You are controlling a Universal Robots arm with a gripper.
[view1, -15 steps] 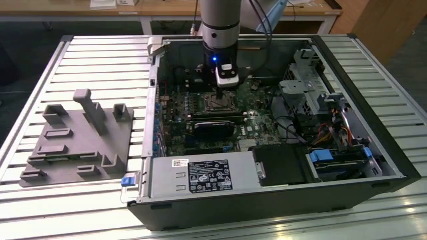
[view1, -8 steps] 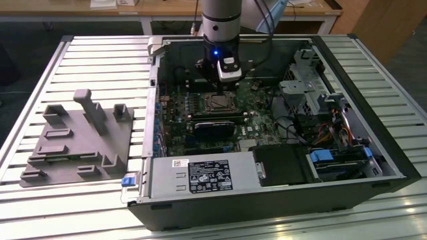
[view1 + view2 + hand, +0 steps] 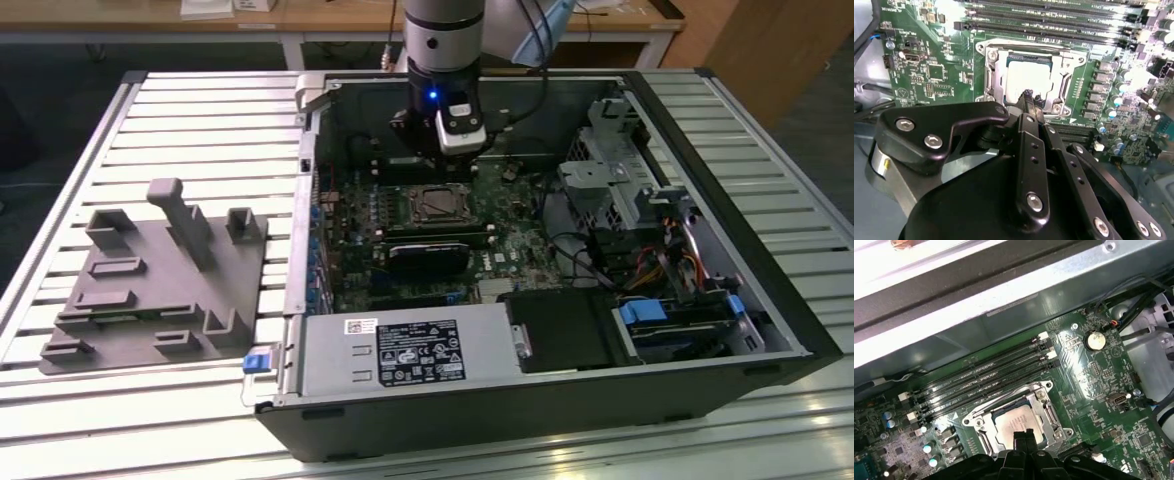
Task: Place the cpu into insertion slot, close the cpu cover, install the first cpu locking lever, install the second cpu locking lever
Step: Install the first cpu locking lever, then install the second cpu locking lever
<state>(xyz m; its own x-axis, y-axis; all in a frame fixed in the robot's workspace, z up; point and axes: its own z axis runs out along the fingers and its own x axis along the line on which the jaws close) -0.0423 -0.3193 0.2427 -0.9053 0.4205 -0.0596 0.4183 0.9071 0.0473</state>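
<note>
The arm comes straight down into the open computer case [image 3: 787,330] from the far side. Its gripper [image 3: 1027,96] points down just above the insertion slot [image 3: 991,80], fingers pressed together on nothing. The cpu [image 3: 1015,420] lies flat in the slot, with the cpu cover [image 3: 1046,410] lowered around it.

A slatted metal table [image 3: 747,130] carries an open computer case [image 3: 747,300] beside a grey fixture [image 3: 154,280].
</note>
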